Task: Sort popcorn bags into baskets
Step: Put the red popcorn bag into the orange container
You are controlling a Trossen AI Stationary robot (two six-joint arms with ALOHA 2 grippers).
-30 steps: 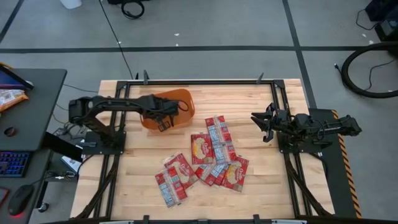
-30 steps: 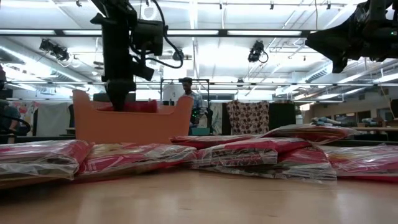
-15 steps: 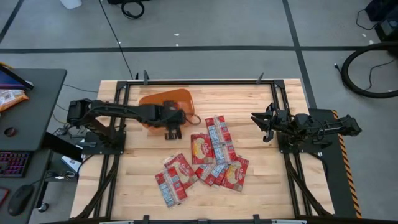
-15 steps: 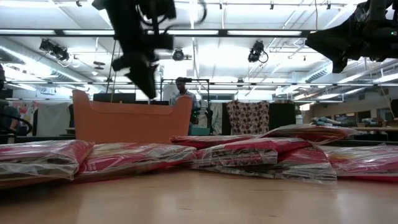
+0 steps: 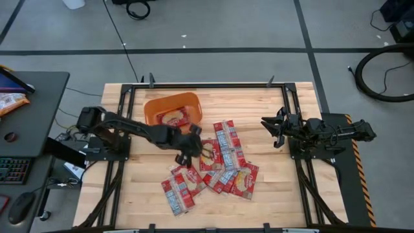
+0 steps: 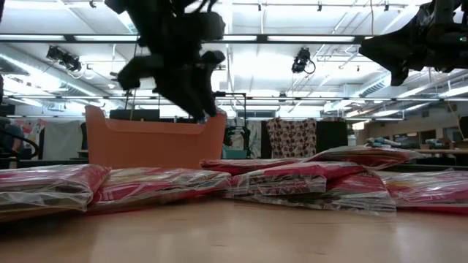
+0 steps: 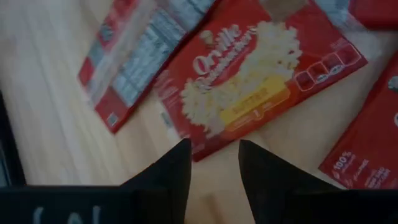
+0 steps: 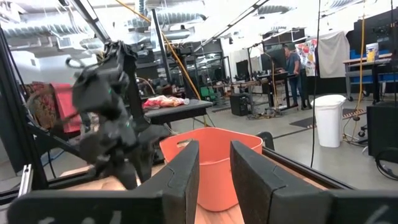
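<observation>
red popcorn bags (image 5: 217,167) heaped, orange basket (image 5: 172,108) beside

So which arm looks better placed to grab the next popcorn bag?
The left. Its gripper hangs open right over the pile of bags, with one bag just ahead of its jaws. The right gripper waits at the table's right side, away from the pile.

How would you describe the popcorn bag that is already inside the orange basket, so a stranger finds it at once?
Start at the wooden table and find the orange basket near its far edge, toward the left arm's side. One popcorn bag lies flat inside it. The other bags lie in a loose pile on the bare wood nearer the middle; only this one has orange walls around it.
</observation>
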